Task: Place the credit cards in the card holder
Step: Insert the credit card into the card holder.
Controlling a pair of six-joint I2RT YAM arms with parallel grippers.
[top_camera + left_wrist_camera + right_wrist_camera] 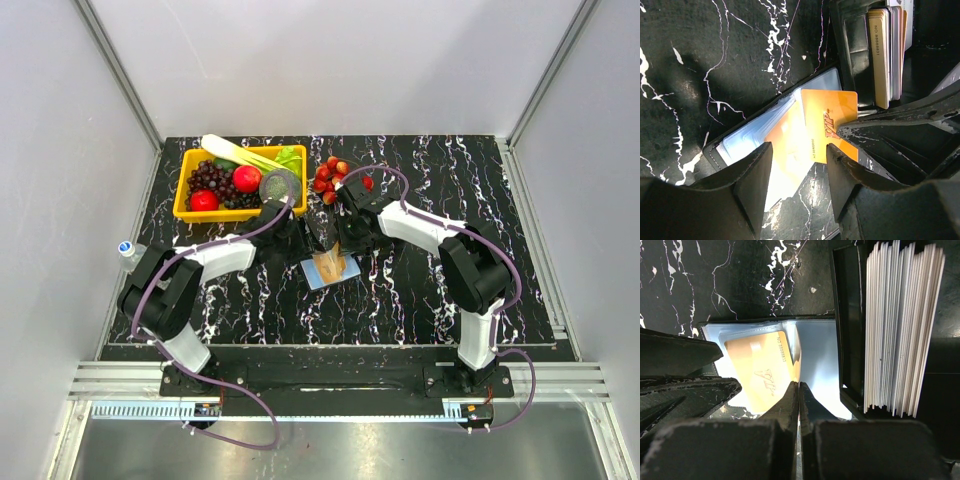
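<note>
Black white-veined table (420, 290), centre: the card holder (750, 131) lies open, blue lining up. The right gripper (798, 390), fingers pressed together, pinches the edge of an orange credit card (827, 115) tilted over it. The left gripper (798, 147) hovers spread above the holder, gripping nothing. A filled black tray (847, 315) stands just beside.

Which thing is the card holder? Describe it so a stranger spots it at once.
Find the yellow basket at the table's far left, then come toward the middle. The card holder lies open and flat there, light blue inside, an orange card over it. The black tray beside it is deeper and packed with upright cards.
</note>
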